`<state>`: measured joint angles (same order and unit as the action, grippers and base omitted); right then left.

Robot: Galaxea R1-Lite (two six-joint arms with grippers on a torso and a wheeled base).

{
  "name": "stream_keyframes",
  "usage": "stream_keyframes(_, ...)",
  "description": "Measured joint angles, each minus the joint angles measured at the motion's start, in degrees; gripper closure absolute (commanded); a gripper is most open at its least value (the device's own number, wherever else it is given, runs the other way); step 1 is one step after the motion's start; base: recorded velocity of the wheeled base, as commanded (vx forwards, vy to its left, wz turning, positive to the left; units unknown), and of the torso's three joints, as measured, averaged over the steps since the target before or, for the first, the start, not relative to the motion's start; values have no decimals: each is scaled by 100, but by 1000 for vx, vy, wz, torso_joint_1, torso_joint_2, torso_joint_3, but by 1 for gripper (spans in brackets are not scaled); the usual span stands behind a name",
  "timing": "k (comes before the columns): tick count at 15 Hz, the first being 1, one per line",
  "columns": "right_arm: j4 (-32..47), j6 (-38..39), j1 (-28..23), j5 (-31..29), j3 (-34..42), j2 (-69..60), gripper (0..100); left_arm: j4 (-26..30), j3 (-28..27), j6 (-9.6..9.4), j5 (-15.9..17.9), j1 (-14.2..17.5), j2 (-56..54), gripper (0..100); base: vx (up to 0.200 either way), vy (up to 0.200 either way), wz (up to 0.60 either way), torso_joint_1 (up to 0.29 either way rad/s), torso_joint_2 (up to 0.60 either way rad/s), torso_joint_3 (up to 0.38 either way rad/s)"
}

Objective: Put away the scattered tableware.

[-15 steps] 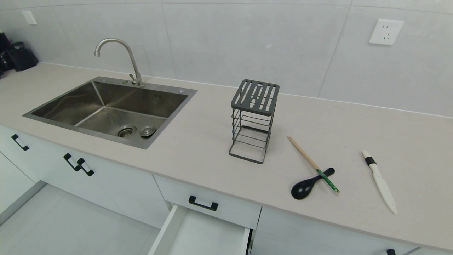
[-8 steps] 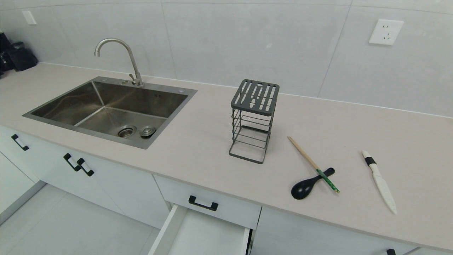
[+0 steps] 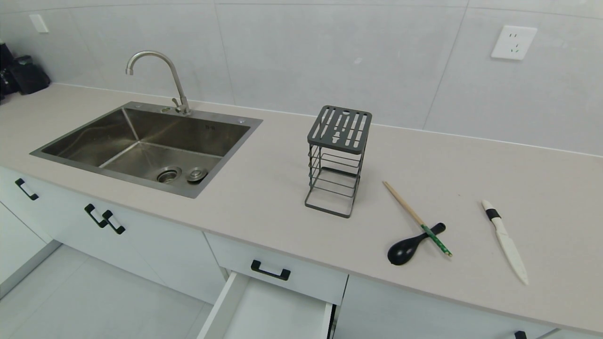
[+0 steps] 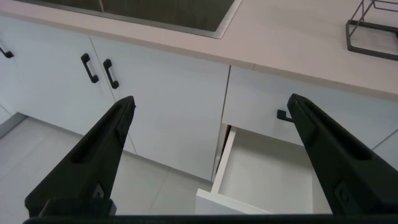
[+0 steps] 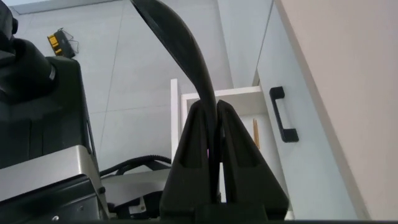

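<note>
Tableware lies loose on the counter (image 3: 264, 197) in the head view. A chopstick (image 3: 409, 210) lies crossed over a black spoon (image 3: 410, 247), and a white knife (image 3: 506, 242) lies well apart from them towards the robot's right. A wire rack (image 3: 337, 160) stands just beside the chopstick's far end. Below the counter edge a drawer (image 3: 264, 313) stands pulled out.

From the left wrist, the left gripper (image 4: 211, 102) is spread wide and holds nothing. It hangs out in front of the cabinets, with the drawer below and beyond it and all the counter pieces well away.

From the right wrist, the right gripper (image 5: 213, 109) is pinched tight on a black curved utensil (image 5: 177, 31). I cannot tell what kind it is. The drawer lies beneath the fingers, with a thin wooden stick (image 5: 255, 134) already inside.

The step in hand looks like stowing that utensil. It would be done well by lowering the piece until it is between the drawer walls. It should be turned lengthwise to the drawer, parallel to the stick, and let go only close to the floor, so it neither bounces nor catches the front edge.
</note>
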<state>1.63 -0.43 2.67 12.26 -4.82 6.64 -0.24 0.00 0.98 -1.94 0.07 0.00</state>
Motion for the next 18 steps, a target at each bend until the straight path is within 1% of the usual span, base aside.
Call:
stream_keyframes(3,28,-23,339,38,-574,859,0,2,0,39,-5,0,-2,0,0,0,0,0,0,0)
stream_keyframes(5,17,-61,553,51,-714,1504,0,0,0,37,-5,0,-2,0,0,0,0,0,0,0)
stream_keyframes(8,-399,-224,816,60,-800,2588,0,0,0,2,0,0,-2,0,0,0,0,0,0,0)
stream_keyframes(11,-803,-302,885,62,-816,3494,0,0,0,-20,9,0,-2,0,0,0,0,0,0,0)
stream_keyframes(15,-1368,-321,796,67,-780,4641,0,6,0,-38,27,0,-2,0,0,0,0,0,0,0)
stream_keyframes(18,-1693,-428,766,60,-806,5264,0,9,0,-32,33,0,-2,0,0,0,0,0,0,0)
